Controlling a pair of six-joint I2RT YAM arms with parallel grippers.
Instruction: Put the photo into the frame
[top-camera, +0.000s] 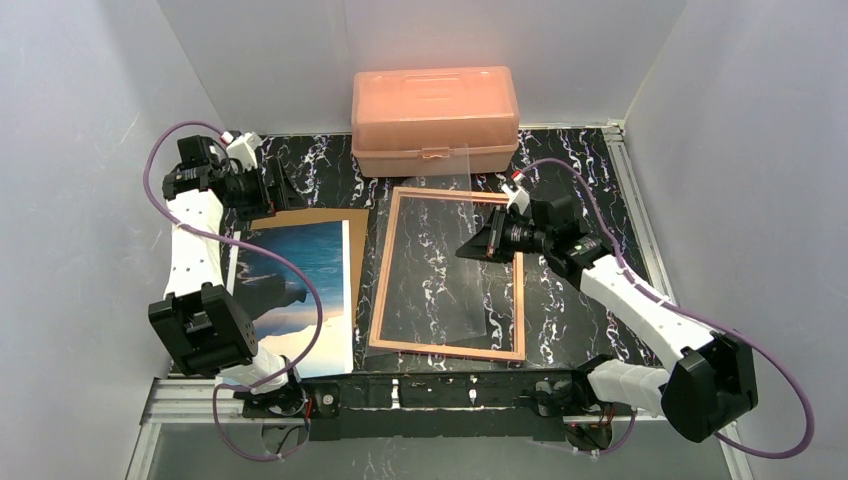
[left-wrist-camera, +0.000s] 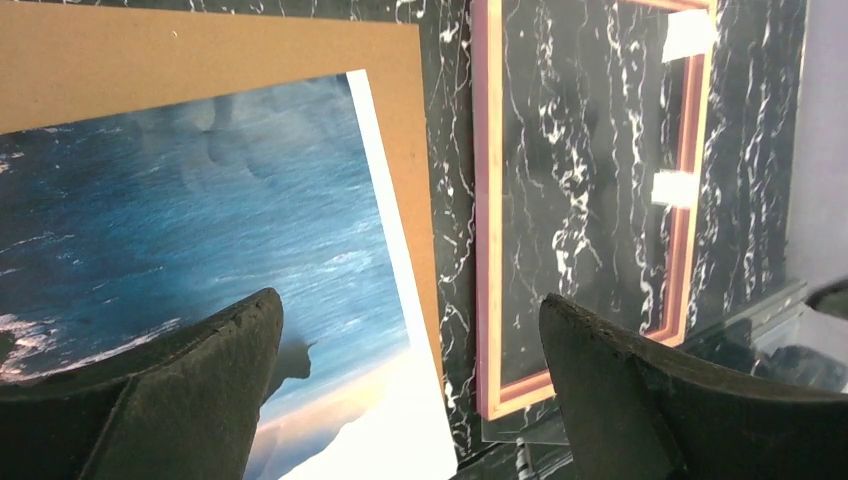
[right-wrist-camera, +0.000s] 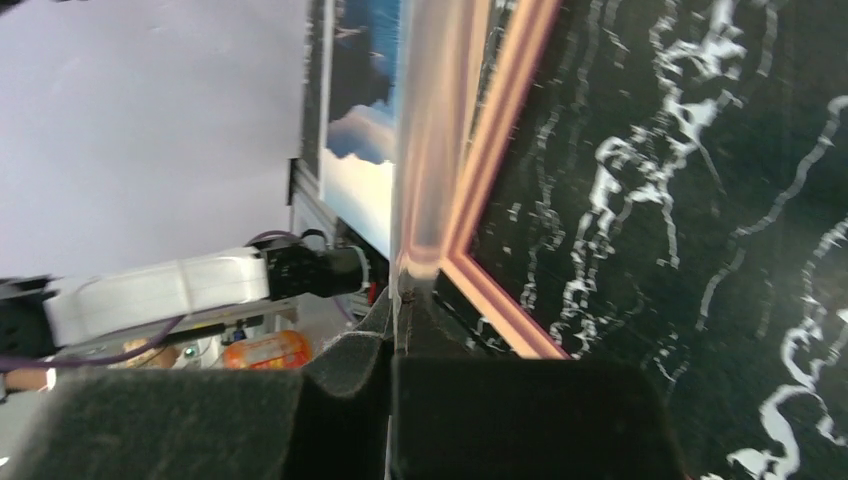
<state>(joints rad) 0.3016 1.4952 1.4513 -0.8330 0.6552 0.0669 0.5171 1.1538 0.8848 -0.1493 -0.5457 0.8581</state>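
The photo (top-camera: 295, 290) lies picture side up at the left, on a brown backing board (top-camera: 310, 218). The frame (top-camera: 383, 280) lies flat in the middle, its tan-orange back edge up. My right gripper (top-camera: 490, 245) is shut on the right edge of the clear pane (top-camera: 430, 300), which lies slanted over the frame. In the right wrist view the pane (right-wrist-camera: 420, 150) runs edge-on out of the gripper (right-wrist-camera: 395, 340), beside the frame's border (right-wrist-camera: 500, 100). My left gripper (top-camera: 270, 190) is open and empty above the board's far edge. Its wrist view shows the photo (left-wrist-camera: 200, 230) and the frame (left-wrist-camera: 487, 200).
A salmon-pink lidded box (top-camera: 435, 120) stands at the back, just behind the frame. The black marble table (top-camera: 580, 180) has a metal rail (top-camera: 630, 190) along its right side. Grey walls close in on the left, back and right.
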